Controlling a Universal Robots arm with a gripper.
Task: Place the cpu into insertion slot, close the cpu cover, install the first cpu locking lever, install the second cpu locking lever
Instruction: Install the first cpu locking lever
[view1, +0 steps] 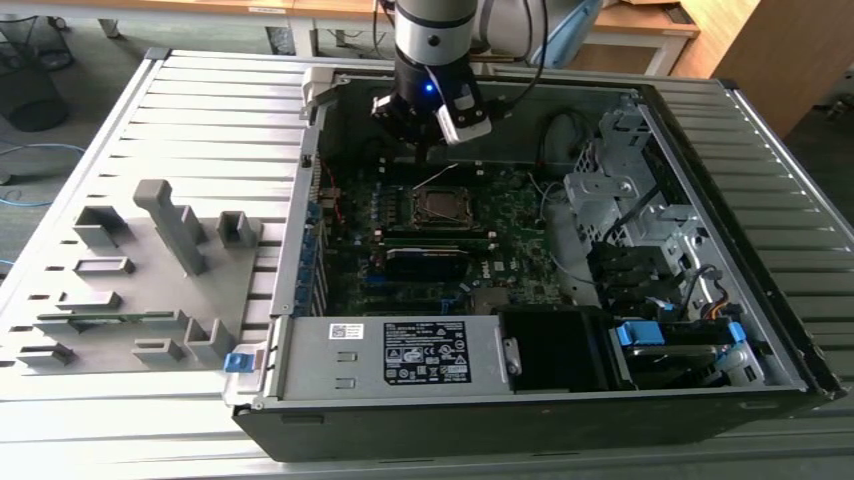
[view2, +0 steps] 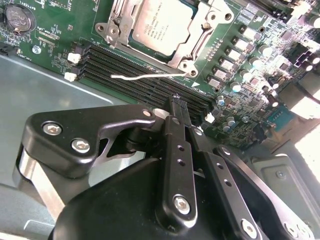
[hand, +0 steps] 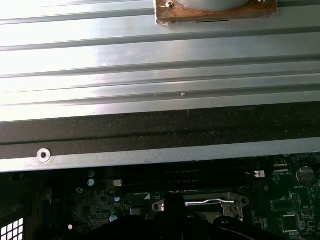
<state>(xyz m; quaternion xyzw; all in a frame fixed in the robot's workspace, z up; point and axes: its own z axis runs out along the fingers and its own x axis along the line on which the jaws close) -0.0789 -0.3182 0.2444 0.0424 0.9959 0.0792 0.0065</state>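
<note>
The cpu (view2: 159, 22) lies flat in its socket on the green motherboard, dull silver top showing. The cpu cover (view2: 191, 49), a silvery frame, lies down around it. A thin wire locking lever (view2: 150, 76) sticks out from the socket's corner, over the memory slots. My gripper (view2: 174, 101) hovers just off that side of the socket, fingers pressed together and holding nothing, its tip close to the lever. In the exterior view my gripper (view1: 424, 152) hangs inside the open computer case just beyond the socket (view1: 441, 207). The socket frame (hand: 200, 202) also appears in the first wrist view.
Black memory slots (view2: 135, 67) run beside the socket. A long black card (view1: 427, 262), the power supply (view1: 387, 355) and drive bays (view1: 667, 335) fill the case. The case wall (hand: 150, 135) stands close behind the socket. Grey fixture blocks (view1: 174, 225) stand on the ribbed table at the exterior view's left.
</note>
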